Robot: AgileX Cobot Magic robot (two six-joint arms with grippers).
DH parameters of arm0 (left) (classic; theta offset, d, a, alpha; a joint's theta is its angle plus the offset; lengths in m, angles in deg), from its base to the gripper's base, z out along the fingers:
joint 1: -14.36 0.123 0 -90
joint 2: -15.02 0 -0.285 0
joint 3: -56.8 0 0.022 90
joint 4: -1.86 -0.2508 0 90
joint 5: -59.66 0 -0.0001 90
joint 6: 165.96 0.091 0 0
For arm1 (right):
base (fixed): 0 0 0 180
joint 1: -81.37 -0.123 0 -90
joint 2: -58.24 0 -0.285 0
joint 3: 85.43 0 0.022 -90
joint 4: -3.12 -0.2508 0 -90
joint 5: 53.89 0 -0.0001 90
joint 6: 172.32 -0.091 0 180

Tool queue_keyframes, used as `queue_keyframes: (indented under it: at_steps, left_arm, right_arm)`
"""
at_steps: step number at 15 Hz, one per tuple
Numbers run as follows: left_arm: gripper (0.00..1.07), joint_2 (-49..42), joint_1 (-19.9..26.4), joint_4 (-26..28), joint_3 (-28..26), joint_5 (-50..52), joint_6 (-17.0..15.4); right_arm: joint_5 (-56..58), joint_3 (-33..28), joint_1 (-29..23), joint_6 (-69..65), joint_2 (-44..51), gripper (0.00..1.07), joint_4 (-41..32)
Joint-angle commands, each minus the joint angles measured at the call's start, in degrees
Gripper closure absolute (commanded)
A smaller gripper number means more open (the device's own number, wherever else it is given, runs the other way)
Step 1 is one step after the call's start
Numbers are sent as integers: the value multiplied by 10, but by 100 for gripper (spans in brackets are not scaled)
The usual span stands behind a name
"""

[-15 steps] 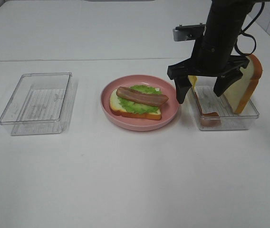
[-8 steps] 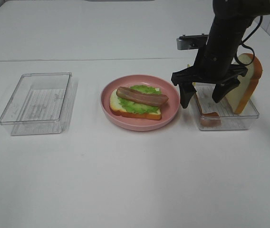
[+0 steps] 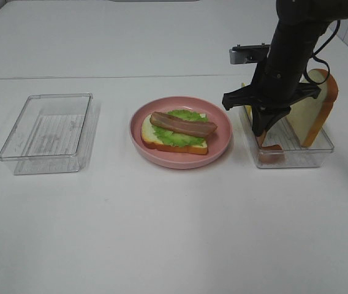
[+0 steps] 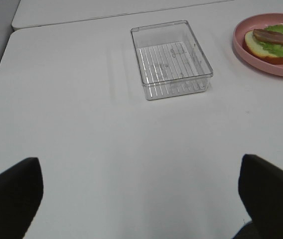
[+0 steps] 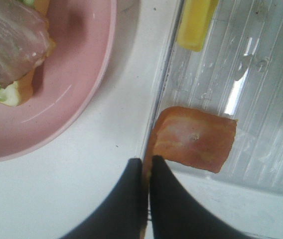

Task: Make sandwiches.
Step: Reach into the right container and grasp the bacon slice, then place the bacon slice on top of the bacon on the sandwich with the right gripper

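Observation:
An open sandwich sits on the pink plate [image 3: 180, 162]: a bread slice [image 3: 162, 144], green lettuce [image 3: 183, 136] and a bacon strip [image 3: 183, 125] on top. My right gripper [image 3: 261, 131] is down in the right clear tray [image 3: 296, 156], shut on the edge of a second bacon strip [image 5: 194, 142] that leans on the tray wall; its fingers [image 5: 131, 199] are pressed together. A yellow cheese square [image 5: 196, 25] and an upright bread slice [image 3: 318, 107] stand in the same tray. My left gripper [image 4: 141, 189] is open and empty over bare table.
An empty clear tray [image 3: 48, 131] stands at the left, and also shows in the left wrist view [image 4: 171, 57]. The plate [image 4: 268, 64] lies just left of the right tray. White table all around.
My right gripper has lowered into the right tray and its jaws have gone from wide open to shut on the bacon strip. Nothing else has moved.

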Motion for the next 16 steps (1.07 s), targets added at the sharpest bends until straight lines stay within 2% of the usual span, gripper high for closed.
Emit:
queue_keyframes:
  at_steps: [1, 6, 12, 16]
  left_arm:
    - [7, -7, 1, 0, 1, 3, 0]
    - [7, -7, 1, 0, 1, 3, 0]
    - [7, -7, 1, 0, 1, 3, 0]
    - [7, -7, 1, 0, 1, 3, 0]
  right_arm:
    - [-1, 2, 2, 15, -3, 107, -1]
    - [13, 3, 2, 13, 24, 107, 17]
    - [60, 3, -1, -5, 125, 107, 32]
    - [107, 64, -25, -17, 151, 107, -6]
